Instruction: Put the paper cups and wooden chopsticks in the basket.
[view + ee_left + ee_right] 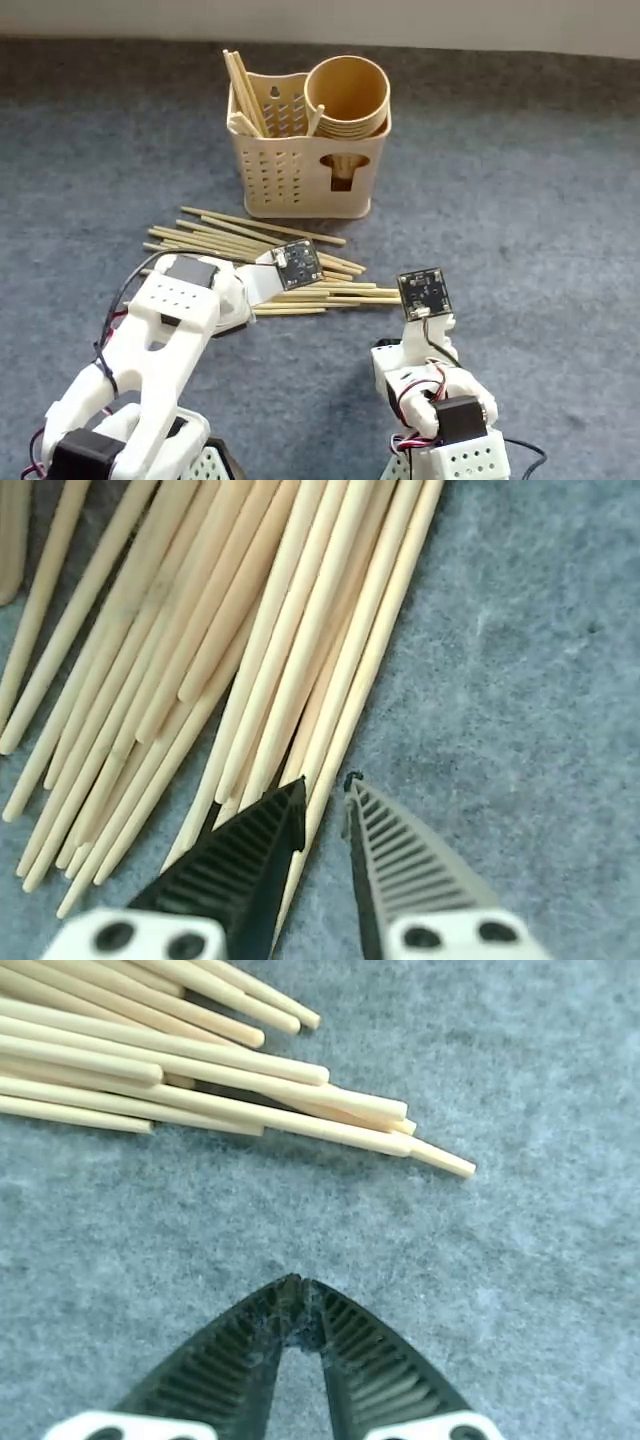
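**Left tool at the chopstick pile, cups in the basket**

High view: the basket stands at 12 o'clock on the grey desk. The paper cups sit stacked in its 3 o'clock compartment, and a few stored chopsticks lean in the 9 o'clock one. The loose wooden chopsticks lie fanned at the centre, just on the 6 o'clock side of the basket. The left arm stands at 7 o'clock with its wrist over the pile. The right arm sits at 5 o'clock, just off the stick ends.

Left wrist view: the left tool is released, its jaws narrowly parted. The outermost stick at the pile's edge appears to lie between them.

Right wrist view: the right tool is clenched on nothing. It is over bare desk, near the stick tips but apart from them.

Risk, as I judge it: the sticks overlap tightly, so closing here may pinch two at once or catch one off-centre. A stick gripped near its end would likely swing and miss the narrow compartment, or drag its neighbours across the desk
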`<state>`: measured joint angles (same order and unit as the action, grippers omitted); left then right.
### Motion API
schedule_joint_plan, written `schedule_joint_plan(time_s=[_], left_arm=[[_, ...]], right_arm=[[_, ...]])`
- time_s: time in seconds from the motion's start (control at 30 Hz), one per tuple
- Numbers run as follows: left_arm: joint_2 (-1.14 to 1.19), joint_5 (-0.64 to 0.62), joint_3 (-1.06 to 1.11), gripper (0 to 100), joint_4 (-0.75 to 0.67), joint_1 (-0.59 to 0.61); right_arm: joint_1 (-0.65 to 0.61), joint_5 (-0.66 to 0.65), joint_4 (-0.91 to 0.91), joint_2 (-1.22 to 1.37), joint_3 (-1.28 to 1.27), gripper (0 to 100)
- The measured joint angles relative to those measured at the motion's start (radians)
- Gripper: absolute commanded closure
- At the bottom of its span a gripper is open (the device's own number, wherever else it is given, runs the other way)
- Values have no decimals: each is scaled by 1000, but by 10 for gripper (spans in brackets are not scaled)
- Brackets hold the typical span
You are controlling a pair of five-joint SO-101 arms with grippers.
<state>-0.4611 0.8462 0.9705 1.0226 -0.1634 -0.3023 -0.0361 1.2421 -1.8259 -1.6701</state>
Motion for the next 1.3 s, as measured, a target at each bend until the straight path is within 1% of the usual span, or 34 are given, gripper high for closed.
schedule_joint_plan(time_s=[0.13,0.3,0.5,0.6,0.7,0.9,1.07,1.3], left_arm=[[17,-3,0,913,-28,0],[186,-3,-37,960,-55,0],[339,-3,-143,961,-57,0],[356,-6,-158,956,-55,0],[364,-6,-163,909,-55,-2],[365,-8,-192,970,-29,2],[365,-6,-199,972,44,-37],[367,-12,-161,971,69,-91]], right_arm=[[0,0,0,0,0,991],[0,0,0,0,0,991],[0,0,0,0,0,991],[0,0,0,0,0,991],[0,0,0,0,0,991],[0,0,0,0,0,991],[0,0,0,0,0,991],[0,0,0,0,0,991]])
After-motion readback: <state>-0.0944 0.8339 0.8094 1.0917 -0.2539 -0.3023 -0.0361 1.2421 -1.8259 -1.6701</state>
